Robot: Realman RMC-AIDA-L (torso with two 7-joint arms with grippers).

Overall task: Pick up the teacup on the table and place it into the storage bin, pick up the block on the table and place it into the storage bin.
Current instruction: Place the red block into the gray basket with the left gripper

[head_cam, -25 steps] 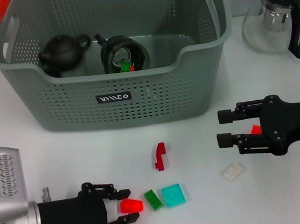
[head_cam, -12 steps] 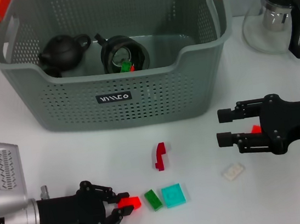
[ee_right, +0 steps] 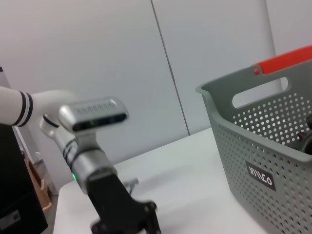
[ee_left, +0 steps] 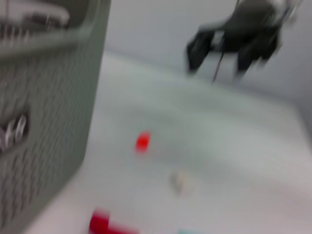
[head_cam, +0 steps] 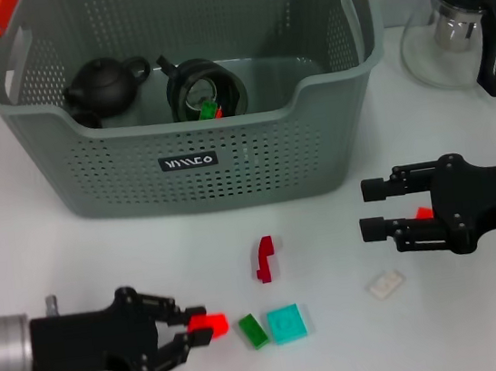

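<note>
— How many blocks, and where?

— Six small pieces on the tabletop [head_cam: 74, 254]. My left hand [head_cam: 190, 332] grips the red block [head_cam: 209, 323] between its fingertips, low at the near edge, in front of the storage bin [head_cam: 190, 161]. Just beside it lie one green block [head_cam: 252, 330] and one teal square block [head_cam: 286, 323]. One dark red curved piece [head_cam: 263, 258] sits nearer the bin, one pale block [head_cam: 385, 284] lies off to the right, and one more red piece [head_cam: 424, 213] peeks out behind my right hand [head_cam: 368, 210].

— And the teaware?

— One storage bin at the far side, holding one dark teapot [head_cam: 105, 83] and one dark round cup-like vessel [head_cam: 205, 89] side by side. One glass pitcher [head_cam: 459, 22] with a black handle stands outside it, at the far right.

— Your arms?

— My left forearm lies low and level, reaching in from the left, fingers closed onto the red block. My right hand reaches in from the right, horizontal, fingers parted and holding nothing, well apart from the left.
</note>
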